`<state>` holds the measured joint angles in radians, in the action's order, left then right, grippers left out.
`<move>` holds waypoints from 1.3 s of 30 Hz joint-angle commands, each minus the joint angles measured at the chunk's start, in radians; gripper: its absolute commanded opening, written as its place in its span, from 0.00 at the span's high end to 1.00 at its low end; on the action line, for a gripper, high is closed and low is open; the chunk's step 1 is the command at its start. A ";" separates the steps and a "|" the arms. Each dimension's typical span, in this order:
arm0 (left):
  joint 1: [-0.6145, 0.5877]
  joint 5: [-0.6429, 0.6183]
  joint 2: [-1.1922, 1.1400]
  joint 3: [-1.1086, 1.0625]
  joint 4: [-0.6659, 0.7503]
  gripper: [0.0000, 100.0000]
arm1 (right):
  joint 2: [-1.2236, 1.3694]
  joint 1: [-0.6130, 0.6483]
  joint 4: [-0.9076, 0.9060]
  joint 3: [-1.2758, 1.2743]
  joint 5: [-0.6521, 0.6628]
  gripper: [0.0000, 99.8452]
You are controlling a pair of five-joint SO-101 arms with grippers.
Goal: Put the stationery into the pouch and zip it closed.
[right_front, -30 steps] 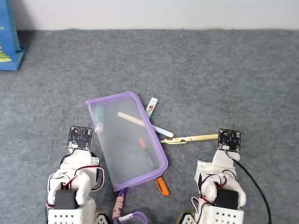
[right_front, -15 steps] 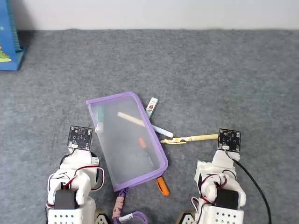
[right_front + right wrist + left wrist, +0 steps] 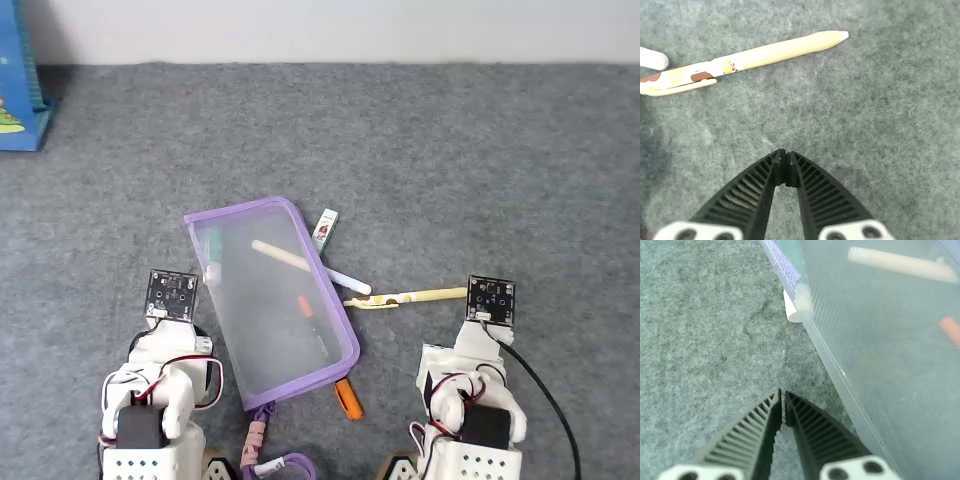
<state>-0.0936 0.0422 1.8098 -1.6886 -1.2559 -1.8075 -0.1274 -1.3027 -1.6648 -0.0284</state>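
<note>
While our left gripper (image 3: 781, 402) and right gripper (image 3: 786, 166) are sitting pressed together and empty, we are judging the first pickup not begun. The clear plastic pouch with purple zip trim (image 3: 262, 330) is lying between them, possibly holding pens (image 3: 280, 257); the cream-yellow pen (image 3: 750, 57) is lying near our right gripper, calling for spread jaws lowering over it.

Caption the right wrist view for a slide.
Shut right tool above grey carpet, a yellow pen lying flat ahead of it.
</note>
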 commanded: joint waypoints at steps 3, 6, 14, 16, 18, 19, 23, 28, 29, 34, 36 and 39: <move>-0.003 0.003 0.011 0.005 -0.005 0.99 | -0.005 -0.004 -0.004 -0.020 -0.002 0.99; -0.003 0.003 0.011 0.005 -0.005 0.99 | -0.005 -0.002 -0.004 -0.020 -0.002 0.99; -0.003 0.003 0.011 0.005 -0.005 0.99 | -0.007 0.001 -0.004 -0.020 -0.006 0.99; -0.003 0.003 0.011 0.005 -0.005 0.99 | -0.007 0.001 -0.004 -0.020 -0.008 0.99; -0.003 0.003 0.011 0.005 -0.005 0.99 | -0.007 -0.002 -0.004 -0.020 -0.002 0.99; -0.003 0.003 0.011 0.005 -0.005 0.99 | -0.005 -0.007 -0.004 -0.020 0.000 0.99; -0.003 0.003 0.011 0.005 -0.005 0.99 | -0.007 -0.007 0.001 -0.018 0.000 0.99; -0.003 0.003 0.011 0.005 -0.005 0.99 | -0.007 -0.007 0.005 0.121 0.157 0.99; -0.003 0.003 0.011 0.005 -0.005 0.99 | -0.001 -0.008 -0.010 0.153 0.178 0.99; -0.003 0.003 0.011 0.005 -0.005 0.99 | 0.001 0.045 -0.067 0.247 0.201 0.99; -0.003 0.003 0.011 0.005 -0.005 0.99 | 0.002 0.085 -0.077 0.290 0.193 0.99; -0.003 0.003 0.011 0.005 -0.005 0.99 | 0.008 0.133 -0.079 0.328 0.193 0.99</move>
<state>-0.0936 0.0422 1.8098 -1.6886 -1.2559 -1.8075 -0.0399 -1.3763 -1.4208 0.1573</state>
